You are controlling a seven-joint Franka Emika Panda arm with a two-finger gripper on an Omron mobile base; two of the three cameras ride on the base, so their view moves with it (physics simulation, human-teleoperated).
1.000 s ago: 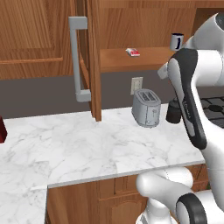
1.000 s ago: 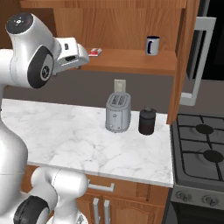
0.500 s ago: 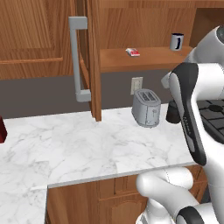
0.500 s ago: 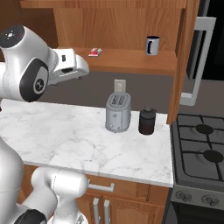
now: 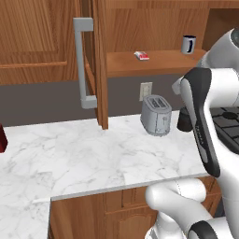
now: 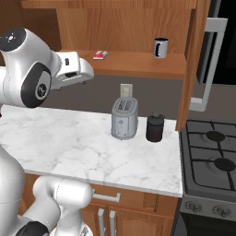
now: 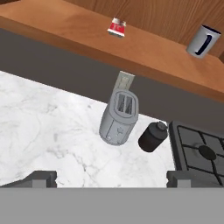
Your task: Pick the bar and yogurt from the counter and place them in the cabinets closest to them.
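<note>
ok, jaws spread wide, nothing between them; gripper [image 7: 111, 177] hangs above the counter [image 5: 93, 158] facing the toaster [image 7: 119, 116]. bar [image 7: 117, 27] lies flat on the open cabinets' shelf [image 6: 138, 64], toward its left end. looks light, thin, slick wrapper, probably crushable: pinch across the short sides. can't spot the yogurt.

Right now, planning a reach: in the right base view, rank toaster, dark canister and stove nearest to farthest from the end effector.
1. Toaster, below-right of the end effector.
2. Dark canister, on the toaster's right.
3. Stove, far right.
</note>
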